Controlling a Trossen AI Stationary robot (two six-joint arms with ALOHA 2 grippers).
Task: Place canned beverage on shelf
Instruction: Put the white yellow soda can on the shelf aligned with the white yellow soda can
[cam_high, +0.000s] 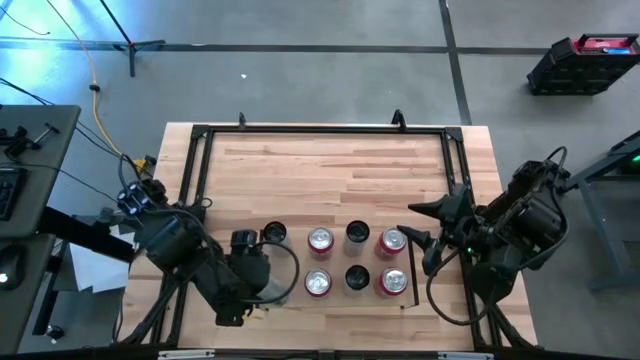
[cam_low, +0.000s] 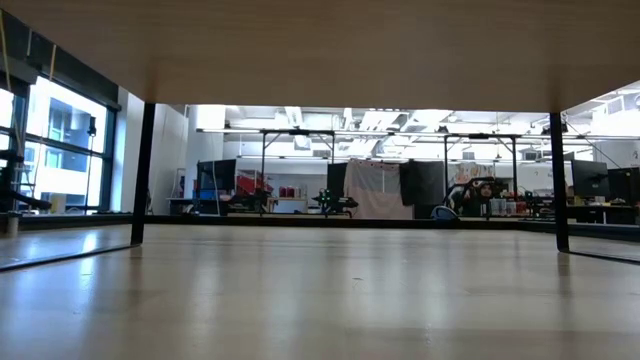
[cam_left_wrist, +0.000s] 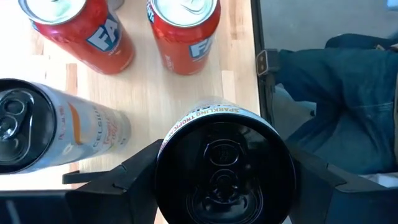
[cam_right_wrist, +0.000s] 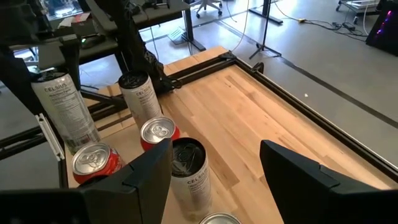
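The shelf (cam_high: 338, 262) is a pale-wood panel with a dark rail (cam_high: 412, 270) at its right end; the low view shows its underside (cam_low: 320, 50). Several cans stand on it, red ones (cam_high: 320, 240) and black-topped ones (cam_high: 357, 234). My left gripper (cam_high: 262, 278) is at the shelf's left near corner, shut on a white Celsius can (cam_left_wrist: 224, 165), which also shows in the right wrist view (cam_right_wrist: 62, 109). My right gripper (cam_high: 422, 225) is open and empty at the shelf's right end, a red can (cam_right_wrist: 186, 162) just ahead of its fingers. My left gripper pinches the can's side wall just below its rim (cam_left_wrist: 166, 163) between its two fingers (cam_left_wrist: 124, 180), one on each side. The can stands upright, black top up. I cannot tell whether its base is on the shelf.
A second Celsius can (cam_left_wrist: 25, 130) stands close beside the held one, with two red cans (cam_left_wrist: 186, 34) beyond. Blue denim (cam_left_wrist: 336, 93) shows past the shelf's near rail (cam_left_wrist: 261, 62). The table's far half (cam_high: 320, 170) is bare wood inside a black tube frame (cam_high: 320, 128).
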